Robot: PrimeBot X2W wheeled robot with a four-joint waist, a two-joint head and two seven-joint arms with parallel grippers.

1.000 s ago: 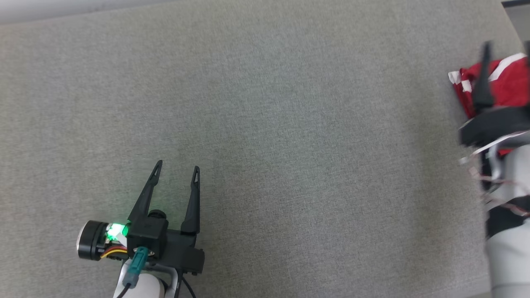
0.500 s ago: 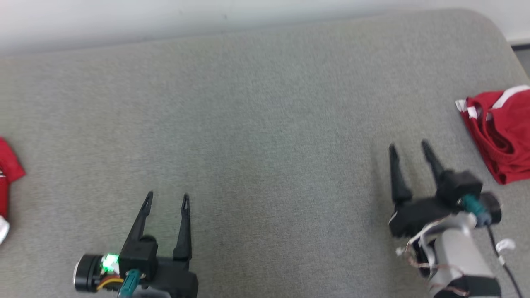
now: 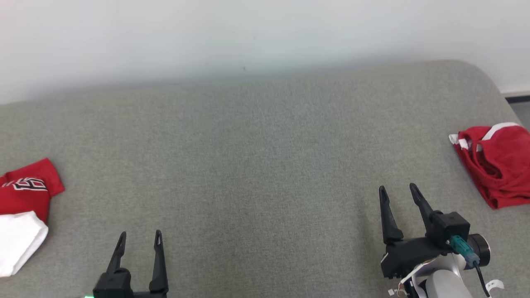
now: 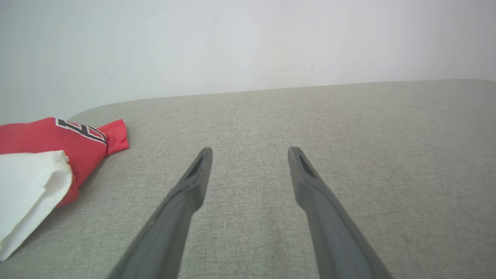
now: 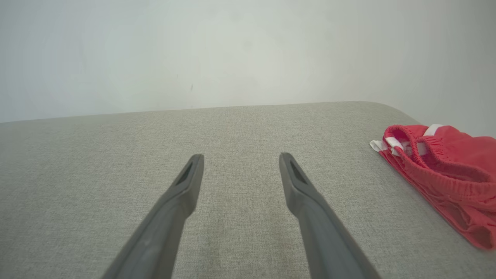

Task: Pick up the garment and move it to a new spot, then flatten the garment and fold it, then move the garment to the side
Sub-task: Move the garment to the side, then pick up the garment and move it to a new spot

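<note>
While the head camera is tilting upward, so that a pale wall is now showing above the grey bench and everything is sitting lower in the picture than a second ago, the right gripper is also standing in a new place against the cloth. A second ago its fingers were overlapping the red garment at the bench's right edge; half a second ago they were already clear of it, and now bare grey fabric is lying between them and the garment. The same camera shift is bringing a red shirt with black-and-white lettering and a white cloth into the picture at the bench's left edge. The left gripper is showing lower in the head view, as the rest of the scene is.

The red garment is lying bunched near the bench's rounded far right corner, its elastic waistband and white trim facing the bench's middle. It is sitting to the right of the right gripper and nearer the far edge. In the right wrist view it is lying off to the right of both fingers, not between them. It is well apart from the left gripper, which is pointing at the far edge near the bench's front left.

Both pairs of jaws are standing wide open over bare bench fabric, holding nothing and touching no cloth.
</note>
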